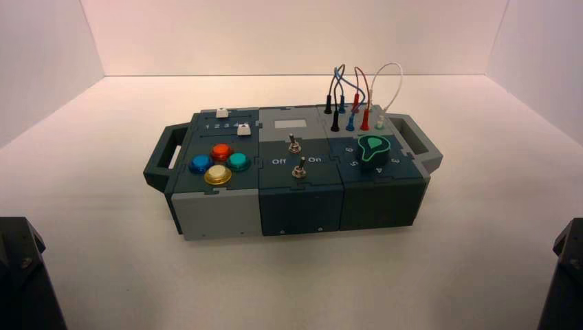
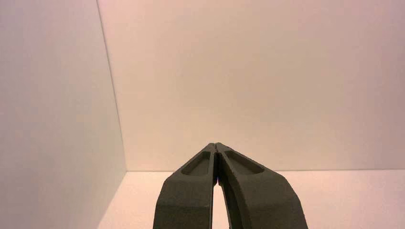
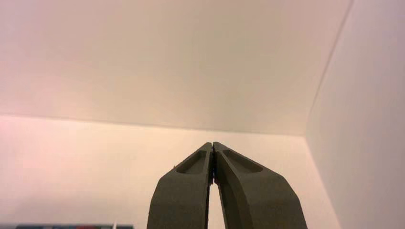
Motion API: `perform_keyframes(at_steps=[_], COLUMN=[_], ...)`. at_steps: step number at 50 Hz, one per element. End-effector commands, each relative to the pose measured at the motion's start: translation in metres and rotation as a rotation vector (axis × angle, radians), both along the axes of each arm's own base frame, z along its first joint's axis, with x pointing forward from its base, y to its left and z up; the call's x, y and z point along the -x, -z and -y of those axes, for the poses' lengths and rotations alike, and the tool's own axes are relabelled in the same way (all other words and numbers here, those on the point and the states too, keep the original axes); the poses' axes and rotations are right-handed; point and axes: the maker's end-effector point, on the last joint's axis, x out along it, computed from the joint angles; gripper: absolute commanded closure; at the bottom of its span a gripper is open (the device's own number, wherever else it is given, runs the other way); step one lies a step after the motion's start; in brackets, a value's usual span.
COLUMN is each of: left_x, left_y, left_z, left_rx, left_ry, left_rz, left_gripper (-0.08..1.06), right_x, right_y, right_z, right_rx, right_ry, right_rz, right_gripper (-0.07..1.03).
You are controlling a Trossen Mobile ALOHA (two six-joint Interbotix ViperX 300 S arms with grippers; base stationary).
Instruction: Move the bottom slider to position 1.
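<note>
The box stands in the middle of the table. On the back part of its left section are two small white slider knobs. The bottom slider is the nearer one, just behind the round buttons. The other knob is farther back. A row of white numerals runs between them, and position 1 is its left end digit. My left gripper is shut and empty, parked at the near left, far from the box. My right gripper is shut and empty, parked at the near right.
Blue, red, teal and yellow round buttons sit in front of the sliders. Two silver toggles stand mid-box. A green dial and plugged wires are on the right. The box has side handles.
</note>
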Motion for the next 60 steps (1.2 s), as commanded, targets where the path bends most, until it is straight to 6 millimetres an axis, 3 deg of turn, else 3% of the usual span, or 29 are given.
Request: perform_keyframes(at_steps=[1, 12, 25, 32, 42, 53, 60], left_x=[-0.005, -0.006, -0.019, -0.026, -0.033, -0.04, -0.041], left_y=[-0.011, -0.011, 0.018, 0.043, 0.072, 0.082, 0.09], left_z=[0.0, 0.0, 0.025, 0.039, 0.051, 0.054, 0.054], left_rx=[-0.003, -0.003, -0.012, -0.028, -0.048, -0.052, -0.054], left_ry=[0.0, 0.002, 0.089, 0.137, 0.173, 0.178, 0.177], left_rz=[0.017, 0.006, -0.202, -0.344, -0.497, -0.543, -0.584], left_gripper=[1.0, 1.0, 1.0, 1.0, 1.0, 1.0, 1.0], right_x=[-0.005, -0.005, -0.009, -0.009, -0.008, -0.005, -0.01], right_y=[-0.009, -0.003, 0.023, 0.051, 0.077, 0.096, 0.117], right_z=[-0.002, -0.016, -0.065, -0.098, -0.131, -0.158, -0.188], right_rx=[-0.002, 0.005, 0.034, 0.073, 0.116, 0.139, 0.16], right_ry=[-0.006, -0.056, -0.217, -0.316, -0.401, -0.458, -0.497], right_rz=[0.009, -0.015, -0.167, -0.307, -0.459, -0.575, -0.692], right_gripper=[0.99, 0.99, 0.99, 0.99, 0.99, 0.99, 0.99])
